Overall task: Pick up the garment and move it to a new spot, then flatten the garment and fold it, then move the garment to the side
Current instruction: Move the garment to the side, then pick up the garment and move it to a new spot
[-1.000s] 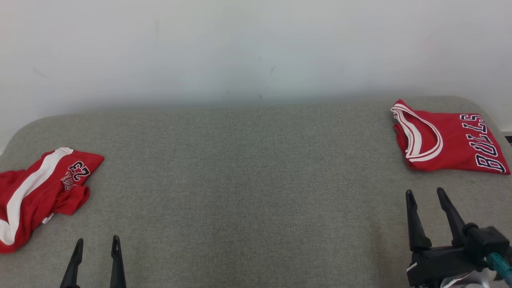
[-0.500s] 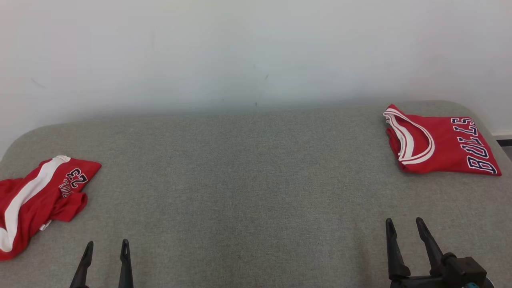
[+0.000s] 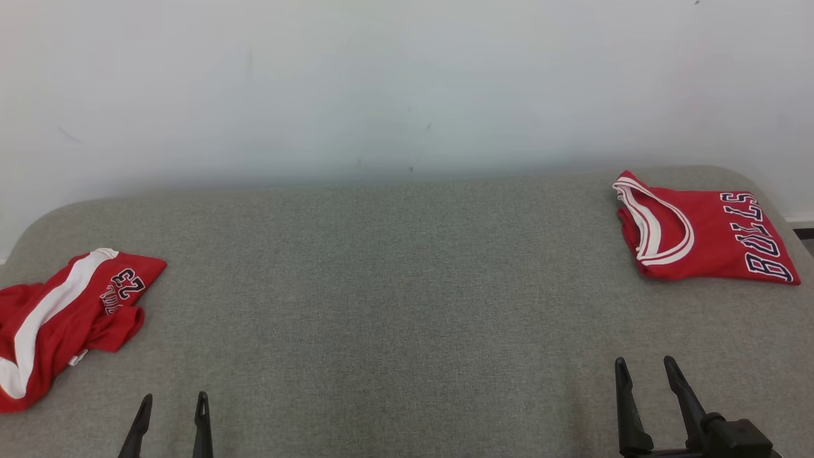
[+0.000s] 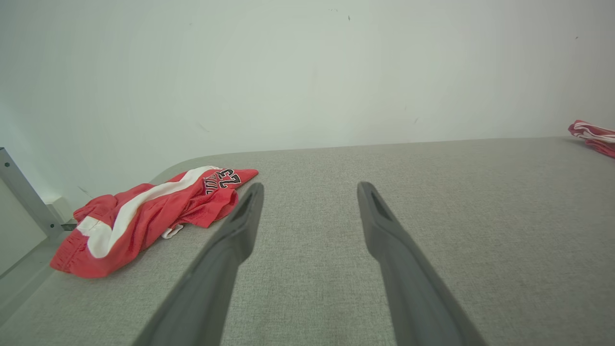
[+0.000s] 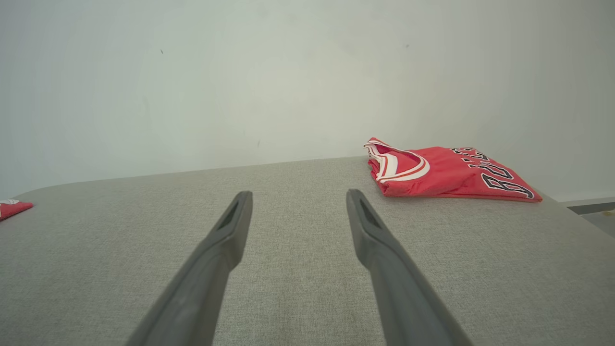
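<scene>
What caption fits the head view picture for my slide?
Left tool and right tool, both open, over a grey table; crumpled red garment at left, folded Bulls jersey at right.

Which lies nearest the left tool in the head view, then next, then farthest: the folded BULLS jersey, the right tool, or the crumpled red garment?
1. crumpled red garment, just beyond the left tool, to its left.
2. right tool, across at the lower right.
3. folded BULLS jersey, far right corner, farthest.
</scene>
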